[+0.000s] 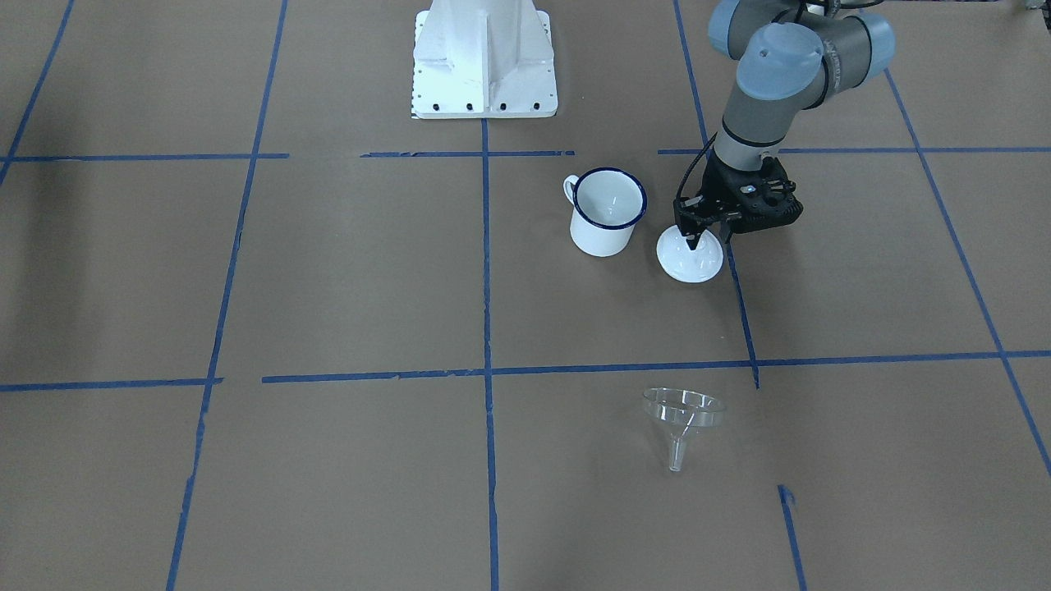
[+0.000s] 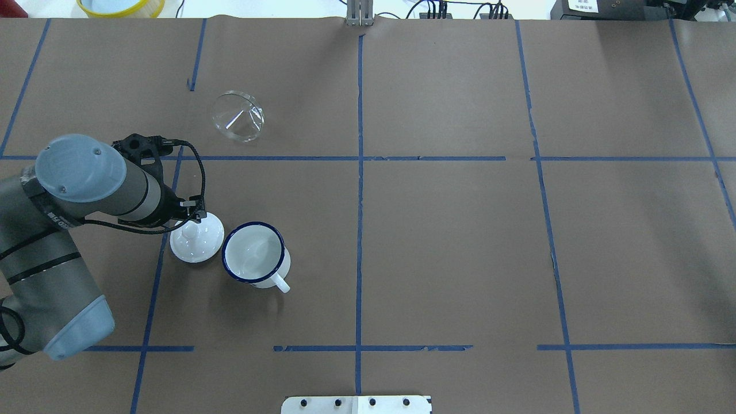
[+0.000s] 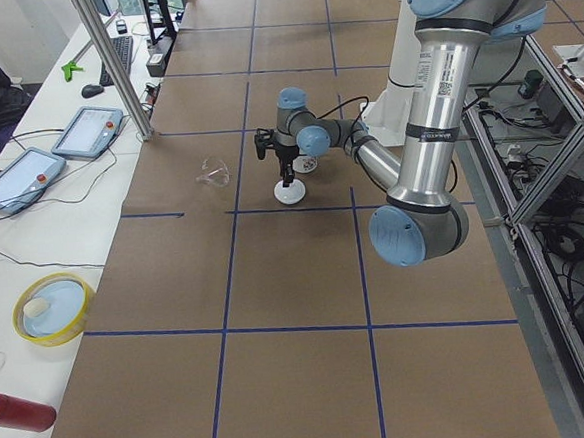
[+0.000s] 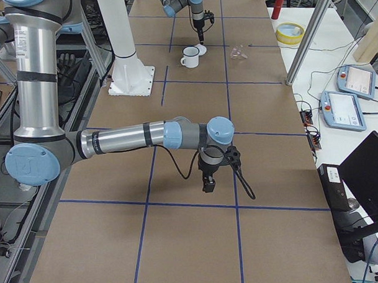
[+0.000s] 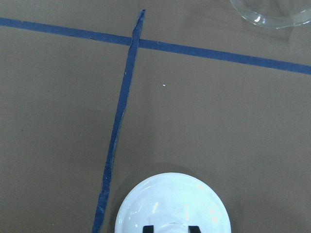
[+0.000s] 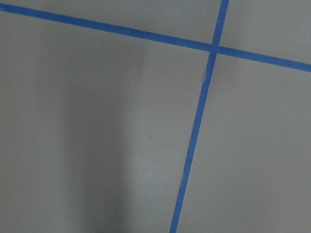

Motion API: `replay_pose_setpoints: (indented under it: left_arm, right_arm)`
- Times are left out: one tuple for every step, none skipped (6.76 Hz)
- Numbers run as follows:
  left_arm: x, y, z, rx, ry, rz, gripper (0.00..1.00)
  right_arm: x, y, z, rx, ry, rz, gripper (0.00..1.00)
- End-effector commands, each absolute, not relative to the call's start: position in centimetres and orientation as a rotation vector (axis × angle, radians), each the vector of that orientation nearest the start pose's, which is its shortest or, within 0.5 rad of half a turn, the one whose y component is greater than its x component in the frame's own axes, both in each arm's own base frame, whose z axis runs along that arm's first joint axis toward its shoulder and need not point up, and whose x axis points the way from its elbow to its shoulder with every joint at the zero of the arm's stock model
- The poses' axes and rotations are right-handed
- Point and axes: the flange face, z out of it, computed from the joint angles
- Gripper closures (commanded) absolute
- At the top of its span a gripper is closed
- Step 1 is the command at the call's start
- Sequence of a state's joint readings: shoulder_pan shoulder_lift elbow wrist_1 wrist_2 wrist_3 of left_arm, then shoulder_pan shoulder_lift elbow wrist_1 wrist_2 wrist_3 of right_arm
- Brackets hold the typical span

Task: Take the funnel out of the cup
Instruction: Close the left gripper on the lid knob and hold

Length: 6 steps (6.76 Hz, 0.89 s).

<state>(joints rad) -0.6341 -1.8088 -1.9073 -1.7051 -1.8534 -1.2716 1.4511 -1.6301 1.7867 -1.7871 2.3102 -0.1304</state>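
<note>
1. The small clear funnel (image 1: 682,413) is lying on the brown paper surface (image 1: 328,287), well apart from the empty white blue-rimmed enamel cup (image 1: 605,215);
2. The left tool (image 1: 694,240) is opening at the knob of the round white lid (image 1: 690,264) beside the cup; whether the right tool (image 4: 208,178) is spread, I cannot tell;
3. The funnel is likely handling light, stiff and slippery; its bowl rim is offering the best hold.

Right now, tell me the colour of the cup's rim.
Dark blue, on the white cup; it shows best in the overhead view.
</note>
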Motion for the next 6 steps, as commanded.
replay_pose_setpoints:
  left_arm:
    - [40.31, -42.58, 37.99, 0.065, 0.736, -0.218, 0.18]
    - [40.34, -42.6, 37.98, 0.067, 0.74, -0.217, 0.2]
    - [40.35, -42.59, 37.98, 0.066, 0.741, -0.217, 0.23]
    - [40.25, -42.52, 37.85, 0.067, 0.743, -0.216, 0.25]
    - [40.23, -42.48, 37.8, 0.066, 0.744, -0.216, 0.25]
    - [40.2, -42.41, 37.62, 0.064, 0.75, -0.213, 0.25]
  right_arm:
    - [1.12, -46.16, 60.52, -0.055, -0.741, -0.216, 0.0]
    - [1.11, -46.18, 60.5, -0.053, -0.741, -0.216, 0.0]
    - [1.11, -46.18, 60.5, -0.053, -0.741, -0.216, 0.0]
    - [1.11, -46.18, 60.5, -0.053, -0.741, -0.216, 0.0]
    - [1.11, -46.18, 60.5, -0.053, -0.741, -0.216, 0.0]
    - [1.11, -46.18, 60.5, -0.053, -0.741, -0.216, 0.0]
